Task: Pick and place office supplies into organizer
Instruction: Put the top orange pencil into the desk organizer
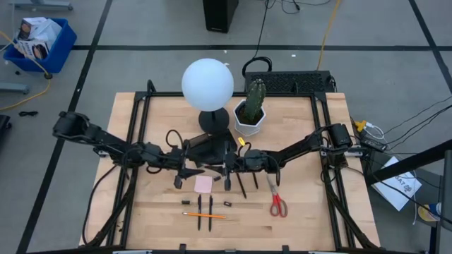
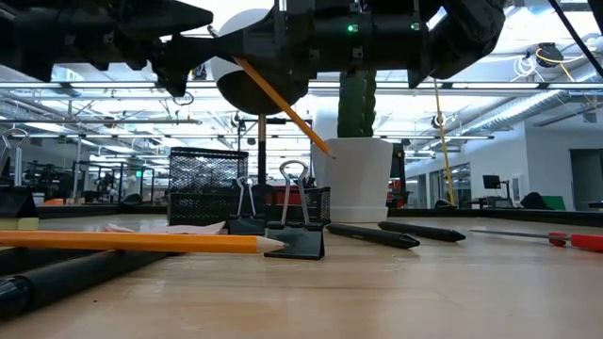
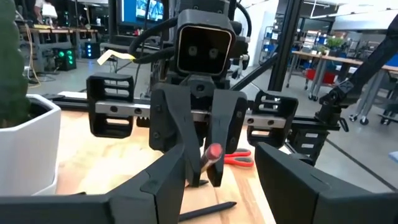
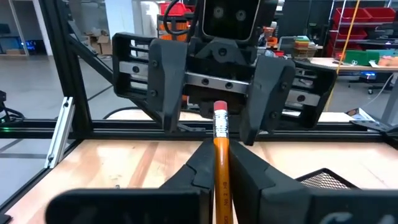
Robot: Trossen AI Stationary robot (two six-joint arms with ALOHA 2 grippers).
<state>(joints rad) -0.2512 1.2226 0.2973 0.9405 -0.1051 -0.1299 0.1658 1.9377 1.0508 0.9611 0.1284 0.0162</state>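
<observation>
My right gripper point(image 1: 227, 169) is shut on an orange pencil point(image 2: 283, 104) and holds it above the table's middle. My left gripper point(image 1: 188, 170) faces it from the left, open and empty. The pencil's eraser end point(image 4: 219, 111) sits in the gap between the left gripper's fingers. The black mesh organizer point(image 1: 212, 146) stands just behind both grippers, in front of the lamp base. A pink sticky pad point(image 1: 203, 185), another pencil point(image 1: 205, 214), black pens point(image 1: 240, 185), binder clips point(image 2: 297, 231) and red-handled scissors point(image 1: 277, 204) lie on the table. My right gripper pinches the pencil's shaft point(image 4: 219, 152) between its two fingers, a little behind the eraser. The fingers come about level from the table's right, and the pencil slants down across them. The pencil is lifted clear and slants, its sharpened tip point(image 2: 326, 149) lower.
A white globe lamp point(image 1: 207, 85) and a cactus in a white hexagonal pot point(image 1: 250, 113) stand at the back of the table, close behind the organizer. The loose supplies lie on the near half of the table, below both grippers.
</observation>
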